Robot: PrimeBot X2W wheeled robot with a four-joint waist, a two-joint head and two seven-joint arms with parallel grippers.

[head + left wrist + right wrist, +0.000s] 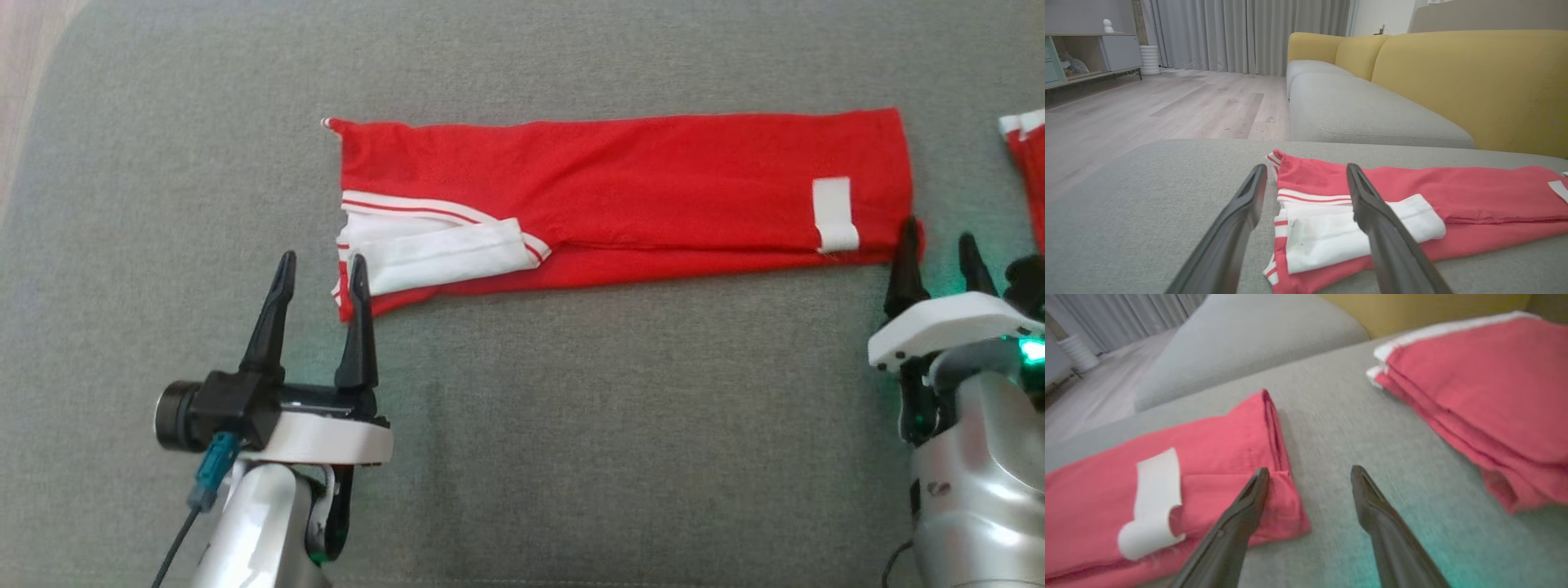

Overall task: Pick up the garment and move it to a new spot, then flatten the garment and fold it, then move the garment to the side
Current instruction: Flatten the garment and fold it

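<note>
We see the garment (pixel 620 188) lying flat on the grey seat cushion (pixel 571 457), left to right. It is a long, narrow red band of thin knit, folded lengthwise, with fairly straight edges. At its left end a soft white flap (pixel 433 249) with thin red stripes folds out. Near the right end sits a small white rectangular tag (pixel 834 214), its near end curled up. The cushion is matte, coarse woven upholstery.

The left gripper (pixel 322 258) has long, dark, tapered fingers, spread apart and not pinching. It sits at the garment's near left corner, one tip over the white flap; we cannot tell if it touches.

The right gripper (pixel 937 230) also has its fingers spread. It sits at the near right corner, one tip over the red hem fold, the other over bare cushion.

A second red piece (pixel 1486 400) with white edge trim, stacked in layers, lies further right, apart from the garment.

Beyond are a smooth yellow backrest (pixel 1474 81), a pale plank floor (pixel 1167 106) and pleated grey curtains (pixel 1249 32).
</note>
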